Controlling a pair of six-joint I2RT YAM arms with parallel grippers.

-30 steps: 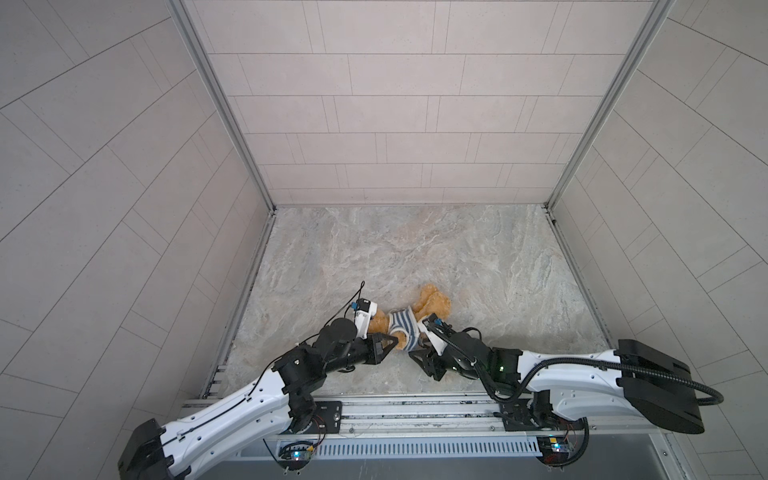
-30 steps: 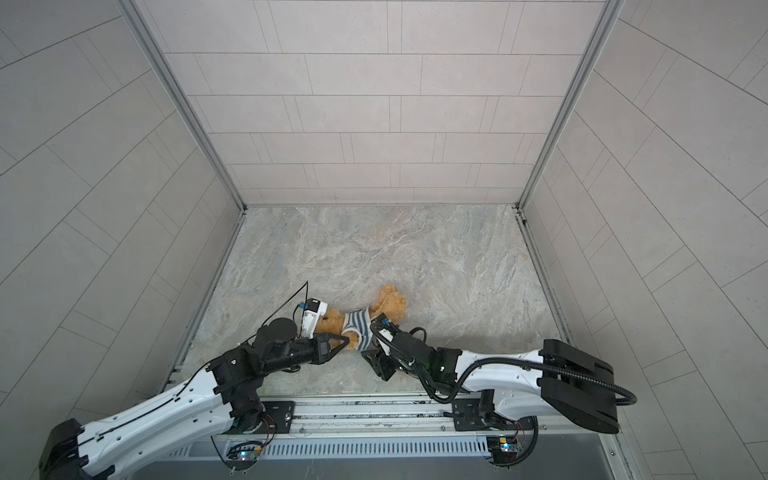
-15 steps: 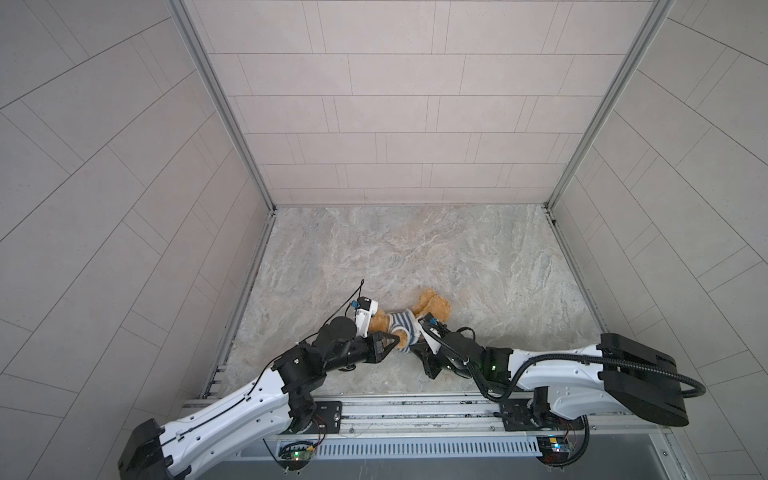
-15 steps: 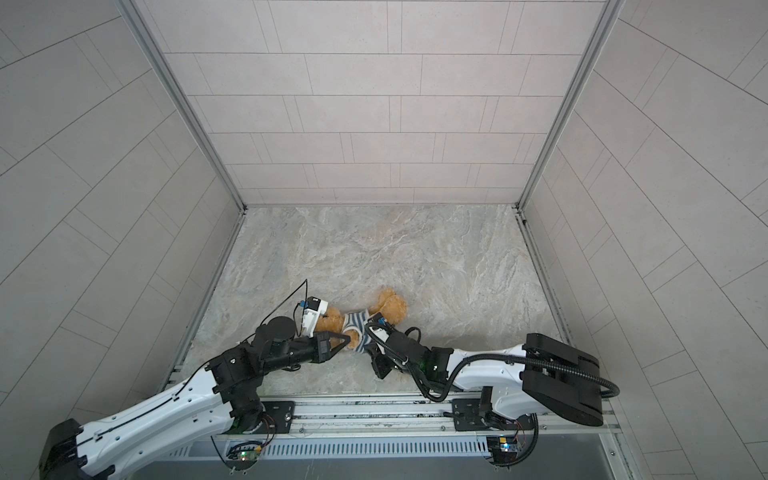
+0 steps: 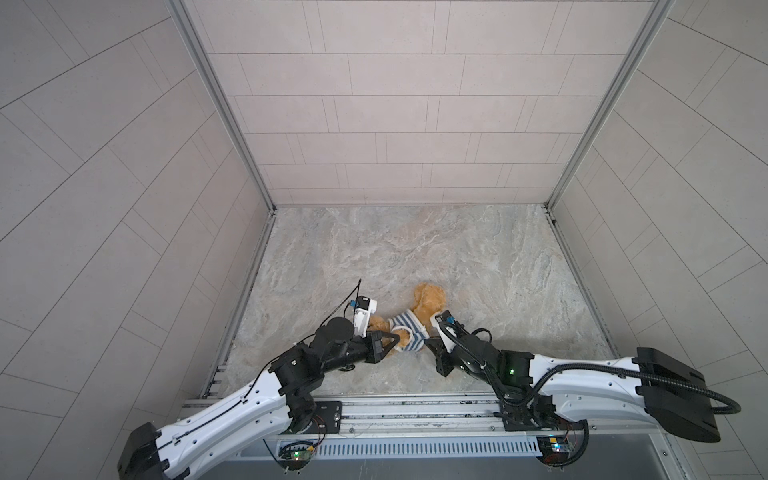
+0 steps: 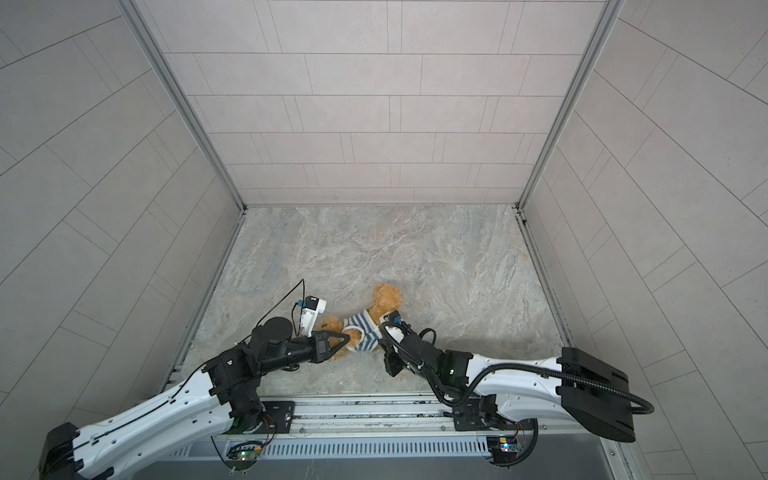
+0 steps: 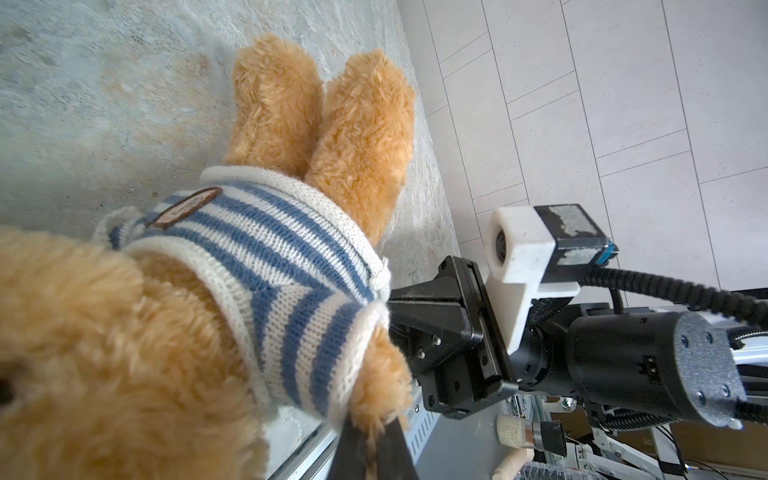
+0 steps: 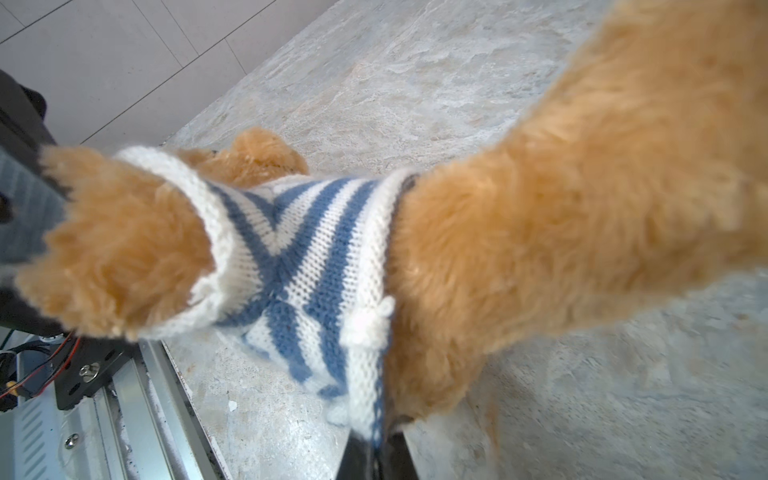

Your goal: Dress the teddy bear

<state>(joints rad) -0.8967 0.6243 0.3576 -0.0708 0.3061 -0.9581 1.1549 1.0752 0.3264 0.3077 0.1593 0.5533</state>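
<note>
The teddy bear [image 5: 428, 297] lies on the tabletop [image 5: 415, 249] near the front edge, between the two arms. Its long axis runs slanted: the head is beside the left pincer [image 7: 368, 453], and the legs point away toward the back and the right. The striped shirt [image 5: 405, 322] already covers the body, and one paw comes out of a sleeve. The left pincer is closed on this paw, as the left wrist view shows. The right pincer [image 8: 374, 455] is fully closed on the lower hem of the shirt, at the side near the legs.

The next move probably depends on this relation: the hem is in the right pincer and the legs lie just behind it, so the right arm is the nearer one to draw the hem along the body, while the left arm keeps the bear in place.

Compared with one second before, the right pincer was then partly open at the hem and has now shut. The bear and the left pincer show no clear shift.
</note>
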